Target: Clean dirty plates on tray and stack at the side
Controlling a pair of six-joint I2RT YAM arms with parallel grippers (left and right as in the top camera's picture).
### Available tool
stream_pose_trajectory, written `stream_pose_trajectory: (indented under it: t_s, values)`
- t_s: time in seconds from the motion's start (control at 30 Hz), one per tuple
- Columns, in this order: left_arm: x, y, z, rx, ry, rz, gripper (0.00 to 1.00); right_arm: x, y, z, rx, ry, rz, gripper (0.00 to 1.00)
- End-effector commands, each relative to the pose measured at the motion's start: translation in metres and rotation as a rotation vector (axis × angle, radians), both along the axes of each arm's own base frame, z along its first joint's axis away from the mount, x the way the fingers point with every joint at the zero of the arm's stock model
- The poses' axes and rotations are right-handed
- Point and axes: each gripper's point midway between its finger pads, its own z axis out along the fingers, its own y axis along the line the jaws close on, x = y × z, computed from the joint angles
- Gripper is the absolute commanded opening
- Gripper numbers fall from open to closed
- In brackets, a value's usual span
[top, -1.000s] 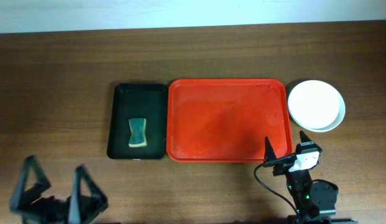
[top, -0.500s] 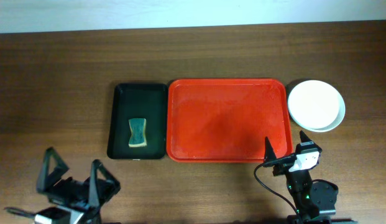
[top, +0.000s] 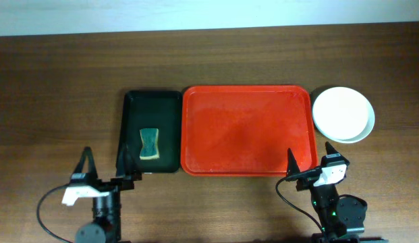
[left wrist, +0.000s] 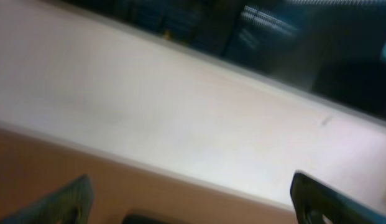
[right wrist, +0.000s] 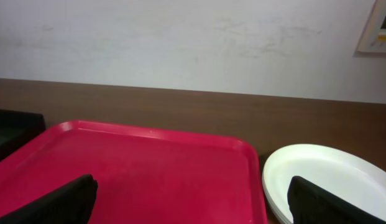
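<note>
The red tray is seen bare at the middle of the desk, with no plate on it. The plates are gathered in one stack just beside the tray's right edge, a white one uppermost and a paler rim showing beneath; how many lie under it cannot be told. That side is judged to be the stacking spot, so the task looks done or very nearly so. The narrow black tray, set just beside the red one's left edge, holds a single sponge, presumably parked there so that the wood is spared the wet tool. The left jaws and the right jaws are both spread fully wide, and nothing is held in either; the right is still at the near side of the desk, touching nothing, which is read as a resting pose, while the left is still moving, coming down toward its own
</note>
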Motion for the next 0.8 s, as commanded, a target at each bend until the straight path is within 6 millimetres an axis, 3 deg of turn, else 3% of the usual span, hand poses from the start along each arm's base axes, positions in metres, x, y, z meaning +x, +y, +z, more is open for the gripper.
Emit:
stream_pose_trajectory:
  t_s: [0.0,0.1,0.3,0.47,0.77]
  values:
    - [0.005,0.018,-0.042,-0.006,0.165,0.104,0.99,-0.001,0.003,-0.002,-0.006,0.002,0.017,0.98]
    - [0.002,0.032,-0.078,-0.003,0.314,0.187,0.99,-0.001,0.003,-0.002,-0.006,0.002,0.017,0.98]
    - [0.004,0.025,-0.076,0.196,0.329,0.159,0.99,-0.001,0.003,-0.002,-0.006,0.002,0.017,0.98]
    - [0.006,0.002,-0.08,0.343,0.334,0.034,0.99,-0.001,0.003,-0.002,-0.006,0.002,0.017,0.98]
    - [0.006,0.001,-0.08,0.346,0.333,0.032,0.99,-0.001,0.003,-0.002,-0.006,0.002,0.017,0.98]
